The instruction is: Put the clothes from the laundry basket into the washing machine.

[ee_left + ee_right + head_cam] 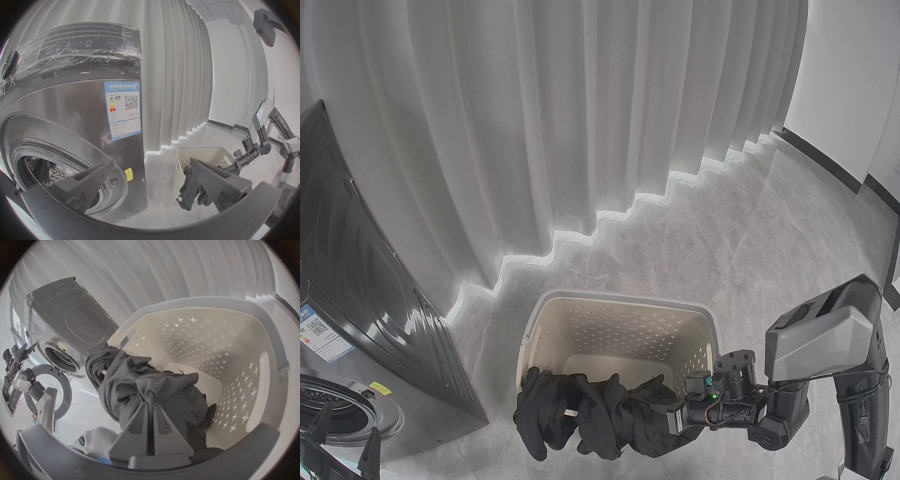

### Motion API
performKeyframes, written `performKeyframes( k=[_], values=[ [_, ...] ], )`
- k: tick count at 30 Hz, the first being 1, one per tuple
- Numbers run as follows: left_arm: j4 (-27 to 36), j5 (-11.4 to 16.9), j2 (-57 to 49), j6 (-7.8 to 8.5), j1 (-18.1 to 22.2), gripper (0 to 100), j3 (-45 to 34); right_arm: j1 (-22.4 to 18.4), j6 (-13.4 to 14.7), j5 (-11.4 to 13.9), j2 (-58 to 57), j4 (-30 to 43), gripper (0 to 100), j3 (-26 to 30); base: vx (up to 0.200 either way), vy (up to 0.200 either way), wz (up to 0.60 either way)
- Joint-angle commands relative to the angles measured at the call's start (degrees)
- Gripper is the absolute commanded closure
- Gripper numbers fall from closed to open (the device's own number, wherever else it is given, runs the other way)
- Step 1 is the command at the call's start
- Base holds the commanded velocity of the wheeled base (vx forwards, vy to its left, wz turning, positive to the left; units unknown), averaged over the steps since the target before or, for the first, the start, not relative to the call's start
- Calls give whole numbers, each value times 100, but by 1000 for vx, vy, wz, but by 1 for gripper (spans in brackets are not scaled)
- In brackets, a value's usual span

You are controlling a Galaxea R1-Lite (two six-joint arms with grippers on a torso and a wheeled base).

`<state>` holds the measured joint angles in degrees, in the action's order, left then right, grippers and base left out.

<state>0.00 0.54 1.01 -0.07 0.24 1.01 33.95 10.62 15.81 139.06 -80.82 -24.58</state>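
Note:
A dark grey garment (594, 415) hangs over the near rim of the beige laundry basket (625, 331), part inside and part draped outside. My right gripper (656, 409) is shut on the garment at that rim; the right wrist view shows its fingers (140, 427) pressed together on the garment (150, 387), with the basket (218, 343) behind. The grey washing machine (362, 300) stands at the left, its round door open and the drum (43, 175) visible. My left gripper (150, 178) hangs open in front of the machine (93, 103), holding nothing. The left wrist view shows the basket (203, 156) and garment (190, 187) farther off.
White curtains (550, 125) hang behind the basket and the machine. Grey tiled floor (706, 237) spreads out to the right. The machine's open door (50, 393) stands toward the left arm.

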Motion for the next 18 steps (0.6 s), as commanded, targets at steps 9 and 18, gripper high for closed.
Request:
performKeyframes(
  k=[9, 18],
  values=[
    [0, -1, -101, -1, 2, 0, -101, -64, 28, 10, -1188, -803, 100, 550, 0, 0, 0],
    [9, -1, -101, 16, 2, 0, -101, 85, 134, 36, -2858, -795, 100, 849, 0, 0, 0]
  ],
)
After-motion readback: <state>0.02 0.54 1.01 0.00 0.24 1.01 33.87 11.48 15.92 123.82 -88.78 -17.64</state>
